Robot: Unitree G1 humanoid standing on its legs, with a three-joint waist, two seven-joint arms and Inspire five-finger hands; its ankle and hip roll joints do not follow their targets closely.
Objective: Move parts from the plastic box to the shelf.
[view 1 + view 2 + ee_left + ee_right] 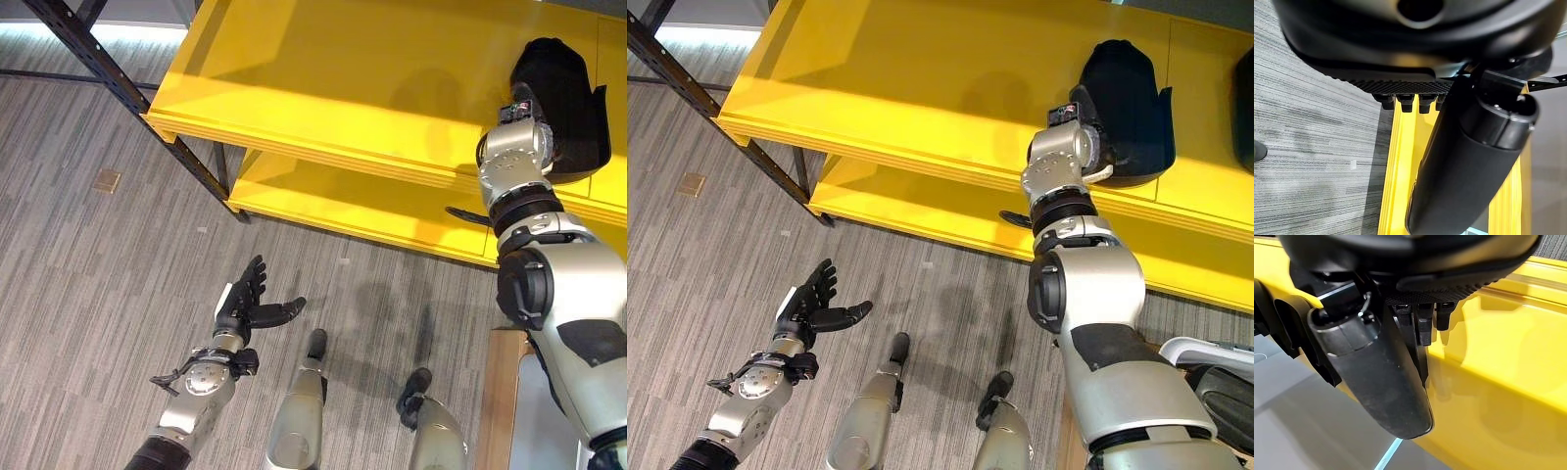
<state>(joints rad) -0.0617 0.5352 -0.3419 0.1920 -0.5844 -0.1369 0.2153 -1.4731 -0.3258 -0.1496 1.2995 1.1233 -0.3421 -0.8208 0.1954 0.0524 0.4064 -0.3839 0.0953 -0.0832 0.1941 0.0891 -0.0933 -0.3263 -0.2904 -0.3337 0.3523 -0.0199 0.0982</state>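
A large black part (1127, 93) lies on the upper board of the yellow shelf (921, 88). My right arm reaches up to it. My right hand (1376, 372) is at the part's near side, over the yellow board, with its thumb and fingers straight and nothing held. The black part (1276, 318) shows just beside the thumb. My left hand (250, 304) hangs low over the carpet in front of the shelf, open and empty. A light-rimmed box (1207, 350) with something dark inside sits at the lower right.
A second dark part (1244, 98) lies on the same board further right. The shelf's lower yellow board (343, 206) is bare. A black metal upright (127, 88) slants at the shelf's left end. A wooden table edge (500, 392) is at my right. A small floor plate (108, 180) lies on the carpet.
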